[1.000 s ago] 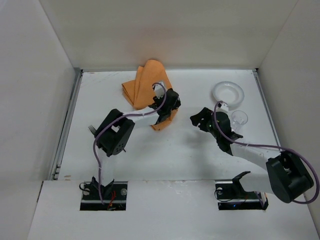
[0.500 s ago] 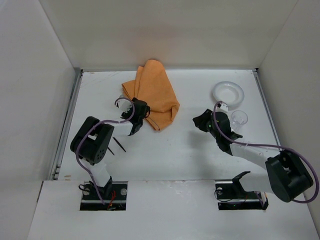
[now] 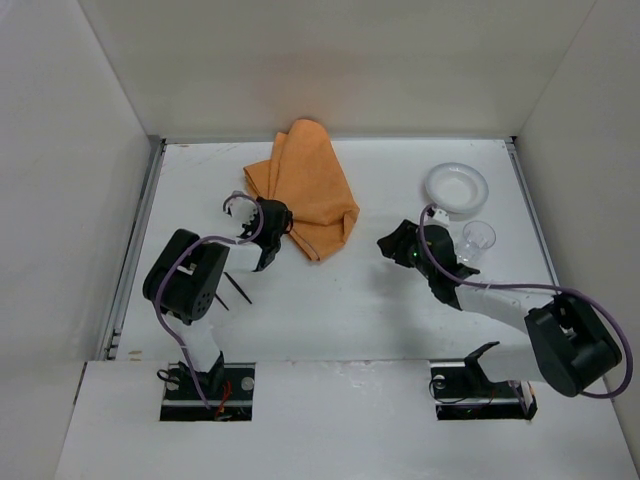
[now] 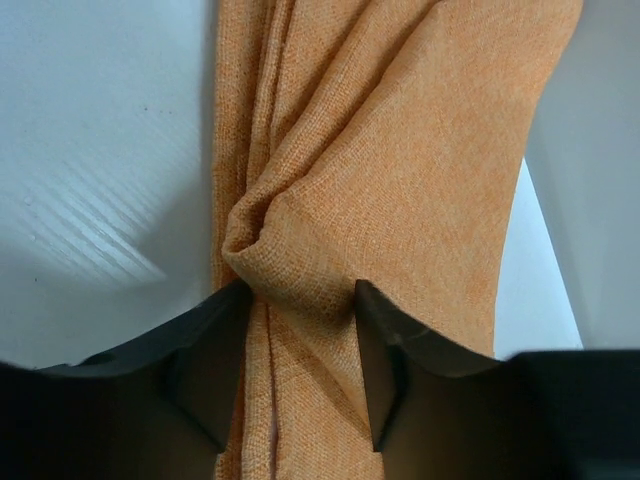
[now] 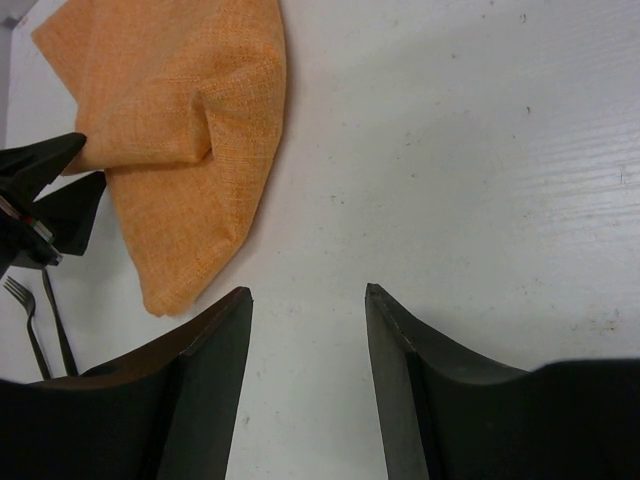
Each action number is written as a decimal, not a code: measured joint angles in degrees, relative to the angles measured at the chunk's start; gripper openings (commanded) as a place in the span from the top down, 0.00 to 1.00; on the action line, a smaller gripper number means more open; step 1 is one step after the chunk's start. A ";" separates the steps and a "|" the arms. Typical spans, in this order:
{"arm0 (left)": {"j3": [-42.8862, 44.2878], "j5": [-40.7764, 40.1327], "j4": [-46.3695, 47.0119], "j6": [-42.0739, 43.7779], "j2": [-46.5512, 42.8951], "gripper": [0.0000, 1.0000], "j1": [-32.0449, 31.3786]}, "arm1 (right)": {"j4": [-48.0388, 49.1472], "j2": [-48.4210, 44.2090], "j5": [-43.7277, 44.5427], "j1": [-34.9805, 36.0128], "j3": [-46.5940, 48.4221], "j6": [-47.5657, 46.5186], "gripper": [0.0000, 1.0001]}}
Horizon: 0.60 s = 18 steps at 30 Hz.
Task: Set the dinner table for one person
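The left hand [image 4: 298, 292] was closing on a bunched fold of the orange cloth [image 4: 400, 150], with one finger on each side. The rest of the cloth lay ahead of it on the white counter [image 5: 480, 150]. The counter was under both hands. A black fork [image 3: 236, 290] lay just behind this hand. The right hand [image 5: 305, 300] was open and held nothing. A clear cup [image 3: 479, 238] sat to its right and a white bowl [image 3: 456, 186] ahead of it.

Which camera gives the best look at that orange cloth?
The top external view: nearly all the orange cloth shows, crumpled on the table. The left wrist view sees a large part of it, with a fold between its fingers; the right wrist view catches one end.
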 measured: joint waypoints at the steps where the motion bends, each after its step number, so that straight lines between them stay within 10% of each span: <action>1: -0.04 -0.04 0.07 0.28 0.00 0.65 0.15 | -0.02 0.33 -0.17 0.04 0.11 0.00 0.45; 11: -0.07 -1.29 0.26 4.42 -0.15 0.48 0.63 | -0.02 1.42 -0.66 0.85 0.74 -0.44 0.42; 18: -0.15 -2.95 -0.20 6.75 -2.34 0.56 1.05 | -0.02 2.38 -0.72 1.55 1.25 -0.85 0.42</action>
